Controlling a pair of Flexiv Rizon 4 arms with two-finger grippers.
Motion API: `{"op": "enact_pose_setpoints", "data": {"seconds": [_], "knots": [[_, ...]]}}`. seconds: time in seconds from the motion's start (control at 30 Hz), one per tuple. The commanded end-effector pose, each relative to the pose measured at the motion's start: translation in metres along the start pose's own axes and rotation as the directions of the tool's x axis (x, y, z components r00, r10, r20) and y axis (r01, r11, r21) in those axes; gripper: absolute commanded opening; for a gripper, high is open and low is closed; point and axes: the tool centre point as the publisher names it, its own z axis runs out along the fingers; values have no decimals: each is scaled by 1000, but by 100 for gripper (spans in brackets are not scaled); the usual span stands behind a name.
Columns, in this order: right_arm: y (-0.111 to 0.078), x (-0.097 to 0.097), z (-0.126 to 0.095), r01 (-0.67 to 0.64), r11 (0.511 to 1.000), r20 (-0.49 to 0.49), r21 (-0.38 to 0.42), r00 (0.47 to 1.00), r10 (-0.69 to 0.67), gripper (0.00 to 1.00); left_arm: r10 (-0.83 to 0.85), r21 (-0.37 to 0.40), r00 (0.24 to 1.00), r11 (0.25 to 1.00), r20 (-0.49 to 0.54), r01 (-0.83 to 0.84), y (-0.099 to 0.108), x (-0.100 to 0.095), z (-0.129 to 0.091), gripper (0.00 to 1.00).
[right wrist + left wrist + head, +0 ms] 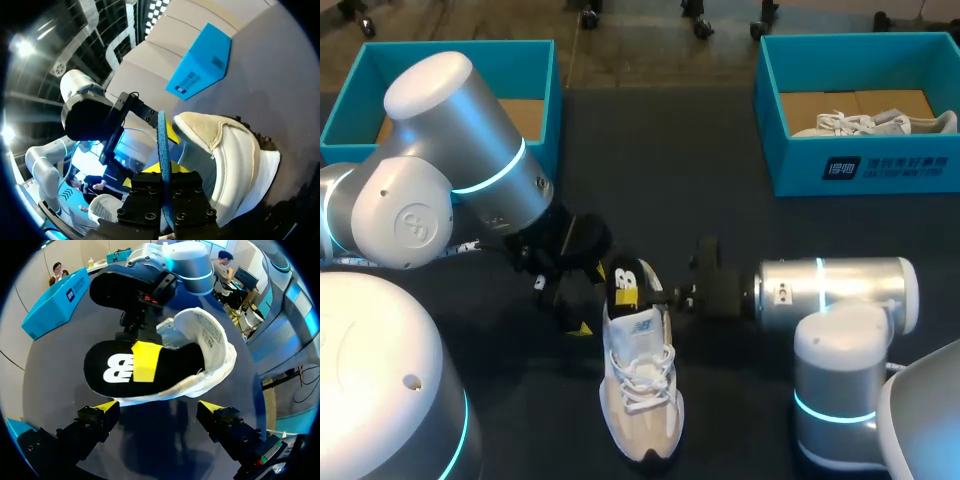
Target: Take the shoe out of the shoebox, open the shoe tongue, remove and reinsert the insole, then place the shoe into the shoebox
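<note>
Dark tabletop (670, 170), teal shoeboxes (800, 160) at far corners, shoe (640, 375) nearer

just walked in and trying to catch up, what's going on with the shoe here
The shoe lies on the table between the two arms, outside any box. The right gripper is shut on the black insole, holding it at the shoe's heel opening; whether it is coming out or going back in cannot be told. The left gripper is open beside the shoe, holding nothing. A second shoe lies in the blue shoebox at the far right.
</note>
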Motion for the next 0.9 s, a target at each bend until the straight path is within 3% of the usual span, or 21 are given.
{"op": "enact_pose_setpoints", "data": {"seconds": [0.03, 0.13, 0.17, 0.27, 0.67, 0.73, 0.77, 0.9], "knots": [[-9, 5, 5, -4, 1000, 16, -11, 1000, 5, 0, 0, 0, 1000, 1000, 1, 0, 0, 0, 1, 100], [-7, 9, 4, 17, 1000, 32, -19, 999, -16, 0, 0, 0, 1000, 1000, 1, 0, 0, 0, 1, 100], [-5, 13, 3, 33, 999, 41, -19, 999, -32, 38, 0, 0, 1000, 1000, 1, 0, 0, 0, 1, 100], [2, 18, 0, 58, 998, 71, -18, 996, -56, 44, 0, 0, 1000, 1000, 1, 0, 0, 0, 1, 100], [22, 25, -13, 116, 993, 104, 20, 988, -118, 31, 0, 0, 1000, 1000, 1, 0, 0, 0, 1, 100], [24, 20, -15, 115, 993, 93, 20, 989, -117, 19, 0, 0, 1000, 1000, 1, 0, 0, 0, 1, 100], [26, 17, -15, 111, 994, 84, 22, 990, -113, 0, 0, 0, 1000, 1000, 1, 0, 0, 0, 1, 100], [27, 10, -14, 89, 996, 71, 31, 993, -91, 0, 0, 0, 1000, 1000, 1, 0, 0, 0, 1, 100]]}}
